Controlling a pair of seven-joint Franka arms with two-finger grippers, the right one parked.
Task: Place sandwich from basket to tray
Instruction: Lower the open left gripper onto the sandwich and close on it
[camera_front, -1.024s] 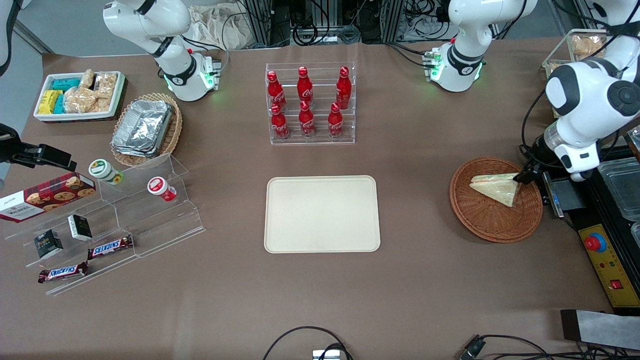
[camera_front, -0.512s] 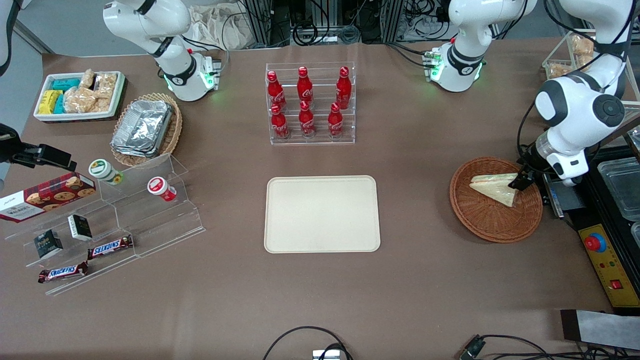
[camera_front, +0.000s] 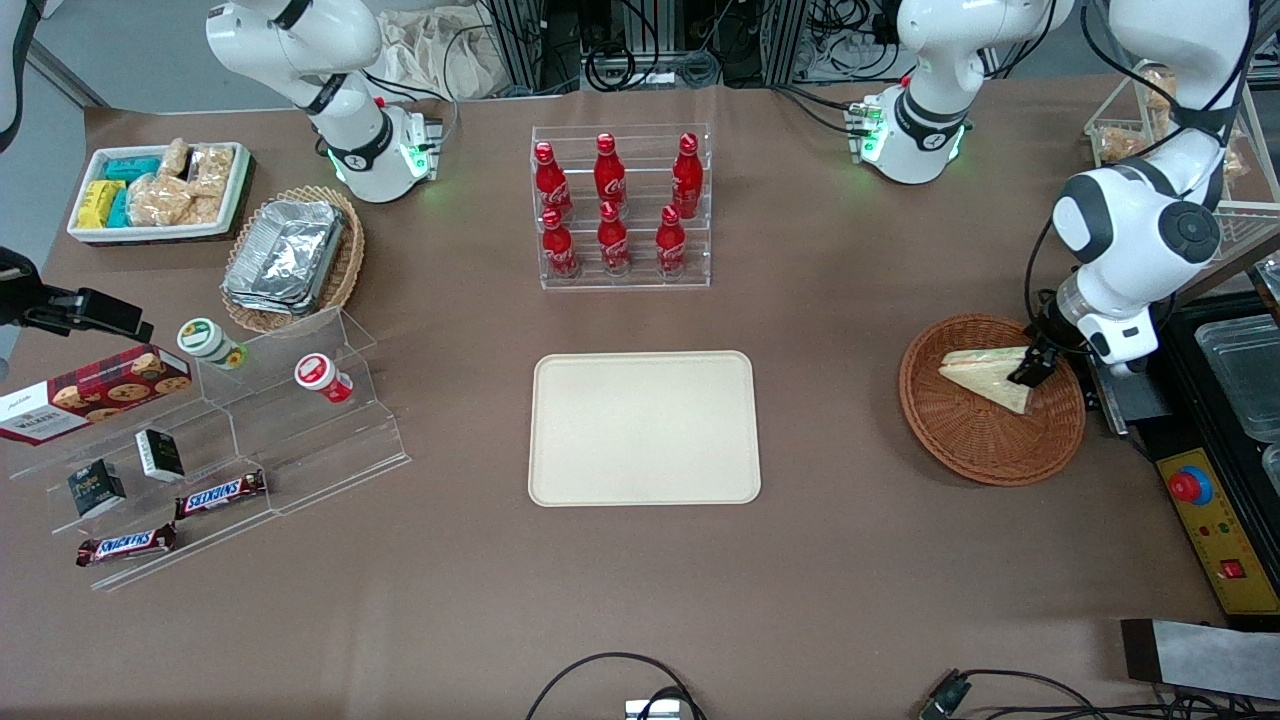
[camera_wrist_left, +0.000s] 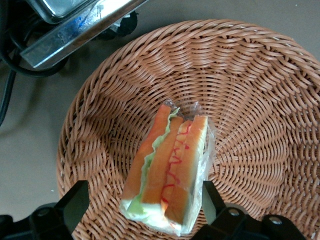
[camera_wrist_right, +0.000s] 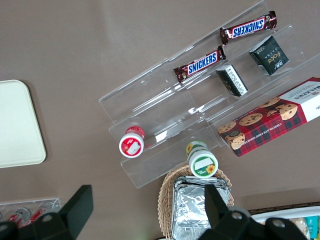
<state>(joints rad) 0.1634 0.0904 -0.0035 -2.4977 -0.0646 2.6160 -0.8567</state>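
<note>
A: Left wrist view puts the sandwich (camera_wrist_left: 170, 175) on its side in the basket (camera_wrist_left: 260, 85), cut edge up. Three orange layers, a frilly green leaf and a red squiggle show through the clear wrap.

B: And the gripper (camera_wrist_left: 142, 205)?

A: Its fingers (camera_wrist_left: 75, 202) are spread wide, one on each side of the sandwich's wide end, neither touching the bread. It holds nothing.

B: How would you expect the wedge to handle?

A: Light and soft, I'd judge. White bread gives under pressure, so a hard squeeze would crush it and push the filling out. The film looks glossy, so it may be slippery too. I'd close across the two flat bread faces near the thick end, where there is the most body, and only firmly enough to lift.

B: What about the basket?

A: Round, shallow, reddish-brown wicker with a ribbed weave; the wrap could snag on it, though that's a guess.

B: Where does it all sit in the front view?

A: The basket (camera_front: 985, 440) is toward the working arm's end of the table, well apart from the tray (camera_front: 644, 470). The tray is a smooth, flat, cream rectangle with rounded corners and a low rim.
</note>
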